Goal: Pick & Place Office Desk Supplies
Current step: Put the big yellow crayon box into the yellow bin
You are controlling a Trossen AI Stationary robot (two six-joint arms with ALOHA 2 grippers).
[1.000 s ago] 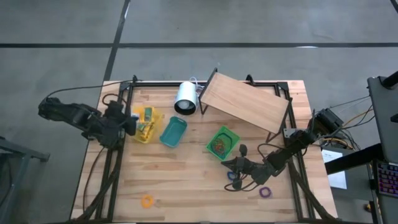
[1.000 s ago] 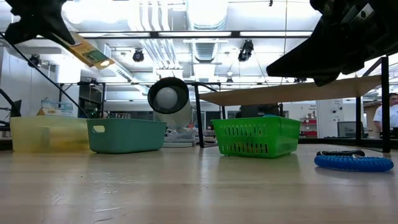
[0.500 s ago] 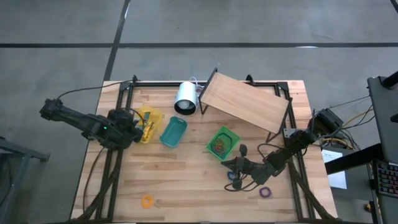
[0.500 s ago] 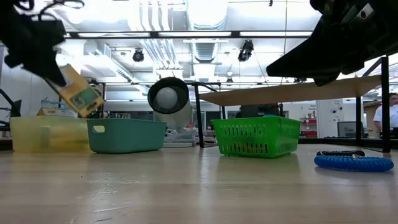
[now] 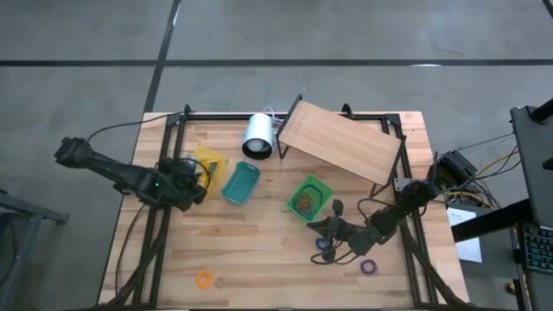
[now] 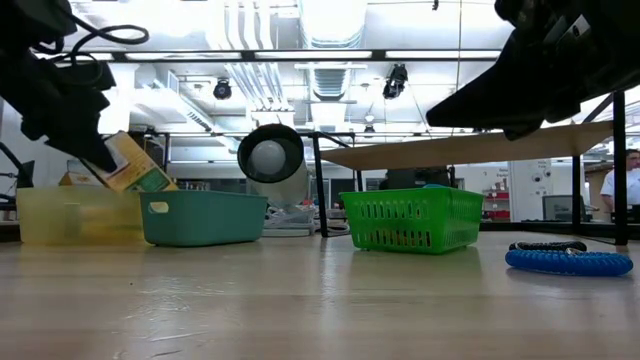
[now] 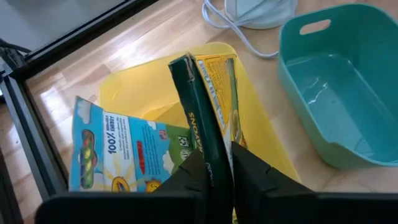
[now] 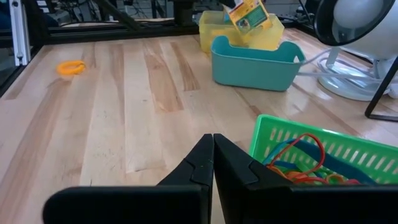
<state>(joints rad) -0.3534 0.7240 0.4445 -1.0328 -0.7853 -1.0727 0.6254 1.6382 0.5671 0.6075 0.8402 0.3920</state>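
Observation:
My left gripper [image 5: 192,183] is shut on a yellow-and-green crayon box [image 7: 208,106] above the yellow bin [image 5: 210,161] at the table's left. The box [image 6: 135,165] slants down from the fingers toward that bin. A blue-and-white packet [image 7: 118,155] lies inside the yellow bin [image 7: 143,93]. My right gripper [image 5: 321,231] rests shut, near the table's right, beside a blue rubber-band loop [image 5: 323,245] that lies flat on the table. Its fingers [image 8: 212,155] hold nothing. My left gripper pinches the crayon box near its end [image 7: 214,158], one finger on each broad face, with the dark green narrow side facing the wrist camera. The fingers slant down from the table's left and lie along the box. The box sticks out beyond them, tilted, with its free end [image 6: 160,183] at the bin's rim.
A teal bin [image 5: 241,183] stands right of the yellow one. A green basket [image 5: 309,198] holds rubber bands. A white cylinder [image 5: 257,135] and a slanted wooden board [image 5: 341,147] stand at the back. A purple loop [image 5: 369,267] and an orange loop [image 5: 204,279] lie near the front edge.
My left gripper has come down toward the yellow bin with the crayon box, rolling as it sank. The box, high above the bins a second ago, now slants with its free end at the bin's rim.

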